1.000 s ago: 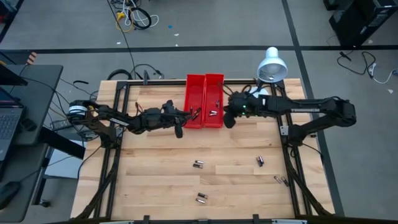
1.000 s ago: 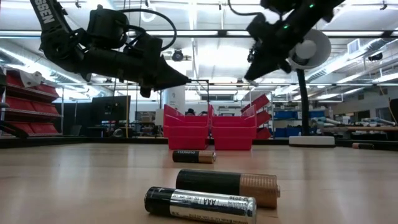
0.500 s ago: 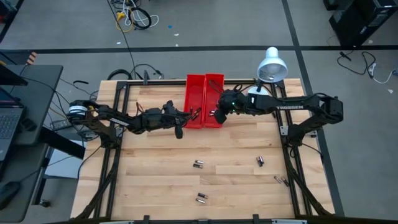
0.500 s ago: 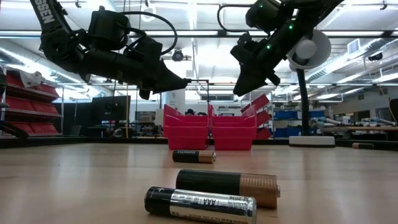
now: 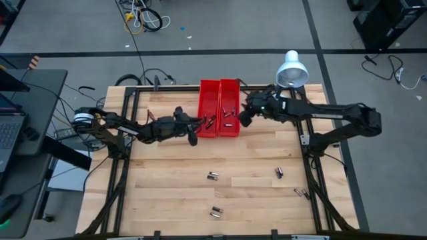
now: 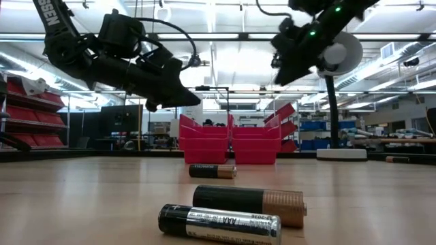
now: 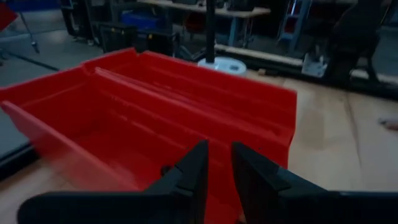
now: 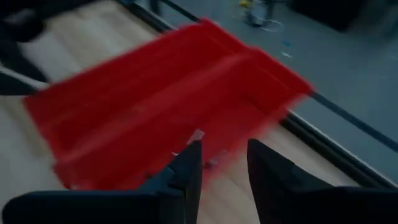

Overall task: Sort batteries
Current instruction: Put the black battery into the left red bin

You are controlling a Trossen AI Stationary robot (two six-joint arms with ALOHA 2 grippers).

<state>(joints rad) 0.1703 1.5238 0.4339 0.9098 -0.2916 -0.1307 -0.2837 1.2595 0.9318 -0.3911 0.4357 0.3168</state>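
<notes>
Two red bins (image 5: pixel 209 117) (image 5: pixel 230 115) stand side by side at the table's far middle. Small batteries (image 5: pixel 229 115) lie in the right bin. Loose batteries rest on their sides on the near half of the table: (image 5: pixel 213 177), (image 5: pixel 279 173), (image 5: pixel 215 213); the low view shows two up close (image 6: pixel 219 223) (image 6: pixel 248 204). My left gripper (image 7: pixel 219 168) hovers at the left bin's left wall (image 5: pixel 202 124), fingers slightly open, nothing between them. My right gripper (image 8: pixel 224 162) hangs open and empty just right of the right bin (image 5: pixel 241 119).
A white desk lamp (image 5: pixel 291 70) stands at the far right corner, close behind my right arm. Two more batteries lie near the table's right rail. The wood in front of the bins (image 5: pixel 220 150) has batteries on it.
My right gripper swung toward the table's left until it was over the right bin, then drew back toward the right edge and rose a little. My left gripper stayed in place and tipped its fingers downward.
</notes>
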